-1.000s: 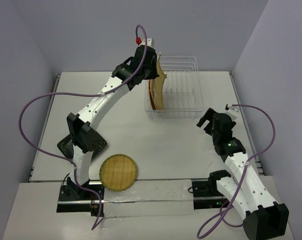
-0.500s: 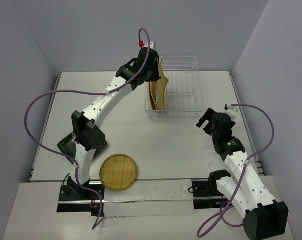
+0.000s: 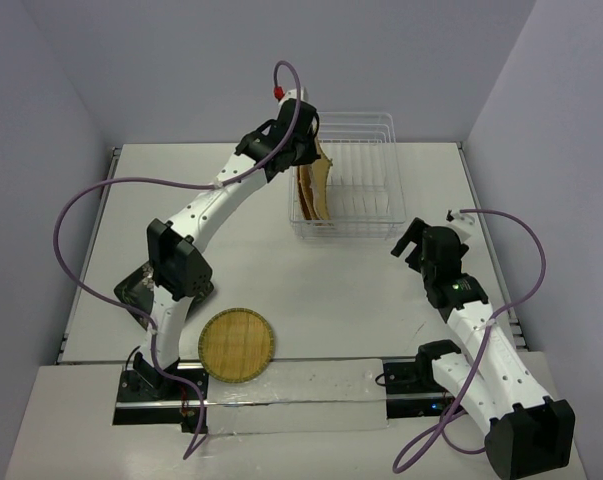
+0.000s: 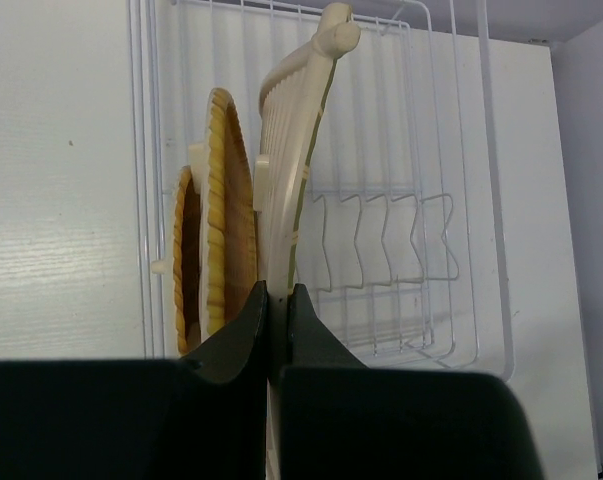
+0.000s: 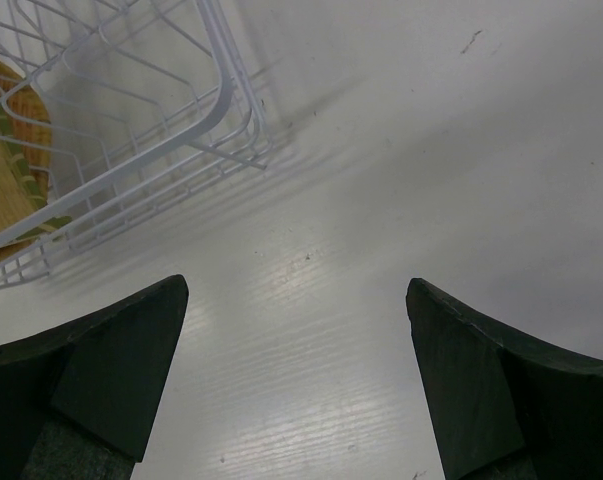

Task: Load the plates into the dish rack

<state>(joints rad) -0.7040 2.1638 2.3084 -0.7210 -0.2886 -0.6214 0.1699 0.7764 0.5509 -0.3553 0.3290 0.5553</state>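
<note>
Dark plate [image 3: 131,289] lies far left, half hidden behind L arm. Round plate [image 3: 236,344] lies flat by front edge, nearer L arm. L gripper [image 4: 277,296] is clamped on rim of pale plate [image 4: 286,170], held on edge, long axis pointing away from jaws at rack's [image 3: 351,229] left end, just right of two slotted plates [image 4: 221,200]. Dividers could snag it. R gripper [image 5: 296,288] has jaws wide apart, empty, by rack's near-right corner.
</note>
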